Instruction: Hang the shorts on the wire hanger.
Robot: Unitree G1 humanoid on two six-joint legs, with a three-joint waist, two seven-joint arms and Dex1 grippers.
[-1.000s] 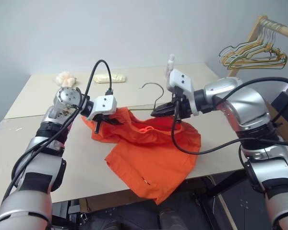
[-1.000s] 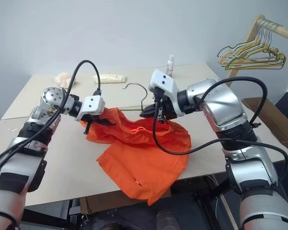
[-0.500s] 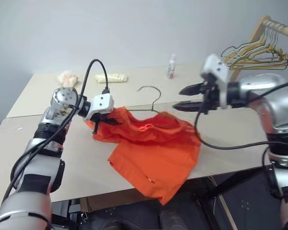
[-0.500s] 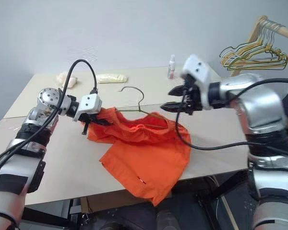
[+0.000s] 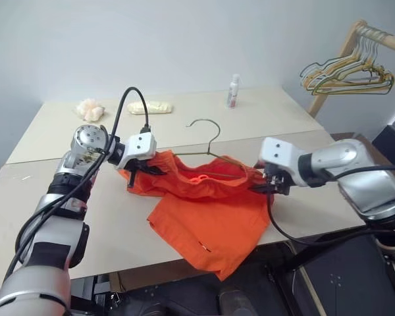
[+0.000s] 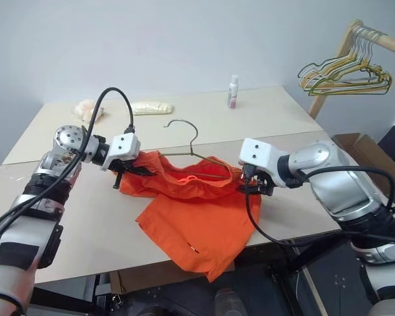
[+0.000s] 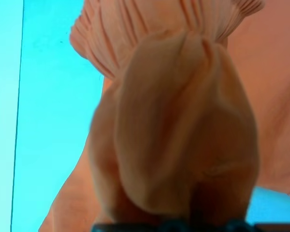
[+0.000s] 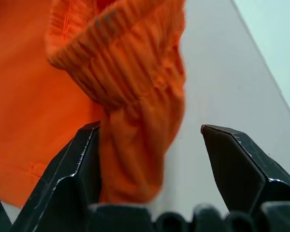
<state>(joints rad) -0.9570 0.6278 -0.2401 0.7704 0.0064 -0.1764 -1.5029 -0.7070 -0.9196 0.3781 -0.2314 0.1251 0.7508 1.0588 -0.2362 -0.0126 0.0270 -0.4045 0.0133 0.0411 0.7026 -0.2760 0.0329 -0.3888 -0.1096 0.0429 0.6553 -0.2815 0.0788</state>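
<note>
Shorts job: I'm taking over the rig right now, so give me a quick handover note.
Left gripper: shut on the shorts' waistband at one end, lifted off the table.
Right gripper: open, at the other end of the waistband, fabric between its fingers.
Wire hanger: lower part inside the waistband, hook sticking out behind.
Done: hanger is partly in.
Left: grip the right side, seat the shorts properly.

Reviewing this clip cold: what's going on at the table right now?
A humanoid robot is working the orange shorts onto a wire hanger on the table. The left gripper is shut on one end of the gathered waistband. The right gripper is open at the other end, with the waistband's edge between its fingers, not yet clamped. The hanger's hook sticks out above the waistband, with its lower wire running into the fabric. The shorts lie on the table, one leg draping over the front edge.
</note>
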